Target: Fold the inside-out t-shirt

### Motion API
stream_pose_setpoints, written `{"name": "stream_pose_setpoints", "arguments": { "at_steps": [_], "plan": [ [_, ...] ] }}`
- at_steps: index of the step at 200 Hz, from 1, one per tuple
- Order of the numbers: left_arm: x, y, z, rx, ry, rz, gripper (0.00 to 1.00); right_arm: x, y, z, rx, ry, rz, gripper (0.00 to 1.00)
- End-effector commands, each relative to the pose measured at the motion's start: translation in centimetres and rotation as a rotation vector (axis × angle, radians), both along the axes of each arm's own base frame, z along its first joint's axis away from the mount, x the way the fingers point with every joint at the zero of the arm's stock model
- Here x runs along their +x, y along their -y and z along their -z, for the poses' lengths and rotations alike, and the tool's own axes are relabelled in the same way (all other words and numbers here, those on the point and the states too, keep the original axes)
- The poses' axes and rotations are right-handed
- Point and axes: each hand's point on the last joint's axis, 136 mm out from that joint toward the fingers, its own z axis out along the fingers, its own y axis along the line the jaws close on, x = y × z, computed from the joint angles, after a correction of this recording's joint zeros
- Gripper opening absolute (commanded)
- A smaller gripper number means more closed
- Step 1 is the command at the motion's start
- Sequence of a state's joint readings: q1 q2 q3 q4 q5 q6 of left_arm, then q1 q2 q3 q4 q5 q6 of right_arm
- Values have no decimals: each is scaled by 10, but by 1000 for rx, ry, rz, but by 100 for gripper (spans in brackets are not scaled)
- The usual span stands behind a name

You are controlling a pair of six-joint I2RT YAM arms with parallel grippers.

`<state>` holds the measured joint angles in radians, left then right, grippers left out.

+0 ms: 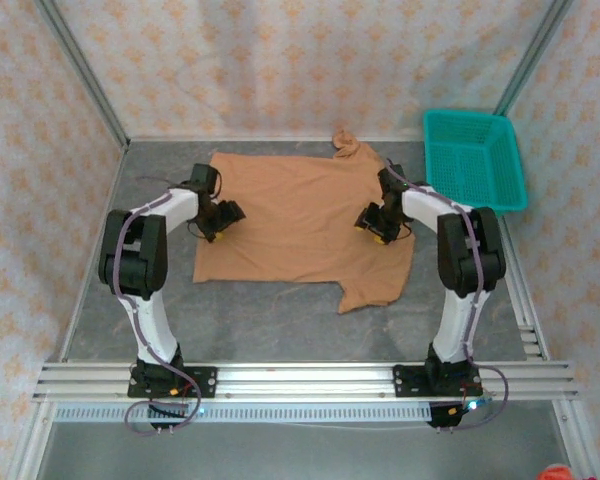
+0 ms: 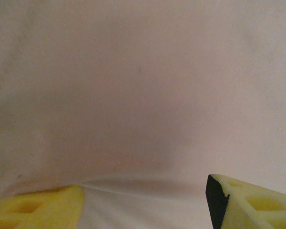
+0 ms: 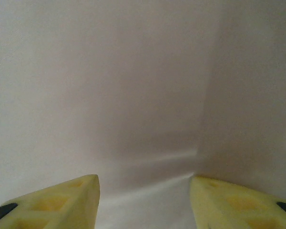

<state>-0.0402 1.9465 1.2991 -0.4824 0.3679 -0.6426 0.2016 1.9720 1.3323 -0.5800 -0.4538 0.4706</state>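
Both white arms bend at the elbow and reach inward, wrists tipped down over the inside-out t-shirt (image 1: 300, 220), which lies spread across the middle of the grey mottled table (image 1: 280, 320). The left gripper (image 1: 223, 218) sits at the shirt's 9 o'clock edge, the right gripper (image 1: 372, 226) on its 3 o'clock side. Both are released: in each wrist view the yellow foam fingers (image 2: 38, 207) (image 3: 57, 202), wedge-shaped with hollow cells, stand well apart over smooth, soft cloth with a faint crease. The tan fabric lies mostly flat, one sleeve bunched at 1 o'clock. A teal mesh basket (image 1: 466, 114) sits at 2 o'clock.
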Motion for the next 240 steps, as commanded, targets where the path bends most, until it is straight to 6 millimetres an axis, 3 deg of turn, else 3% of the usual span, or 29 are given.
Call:
{"name": "stream_pose_setpoints", "arguments": {
  "at_steps": [1,15,31,46,61,84,105,128,144,163,188,240],
  "plan": [
    [4,-54,21,133,-59,-71,71,27,15,15,-65,34,20,55],
    [10,-69,22,162,-62,-87,71,34,14,20,-65,20,8,56],
    [16,-72,19,165,-65,-78,71,38,7,14,-34,12,-12,56],
    [18,-67,6,144,-43,-70,71,39,-1,-9,-1,36,-37,58],
    [12,-62,-14,133,-5,-70,71,32,-8,-45,13,86,-71,62],
    [-11,-62,-61,164,62,-75,72,2,-10,-93,-9,153,-105,64],
    [-46,-66,-91,199,101,-88,72,-42,-8,-105,-4,179,-100,63],
    [-86,-58,-92,162,109,-90,72,-94,-3,-88,-7,163,-85,55],
    [-111,-56,-77,139,74,-97,72,-120,-3,-73,11,152,-64,47],
    [-129,-56,-56,107,37,-118,72,-139,-13,-59,40,157,-61,46],
    [-139,-59,-40,72,34,-145,72,-146,-15,-41,10,161,-52,47],
    [-146,-77,-9,29,10,-219,71,-127,-17,-8,-5,156,22,53]
  ]
}}
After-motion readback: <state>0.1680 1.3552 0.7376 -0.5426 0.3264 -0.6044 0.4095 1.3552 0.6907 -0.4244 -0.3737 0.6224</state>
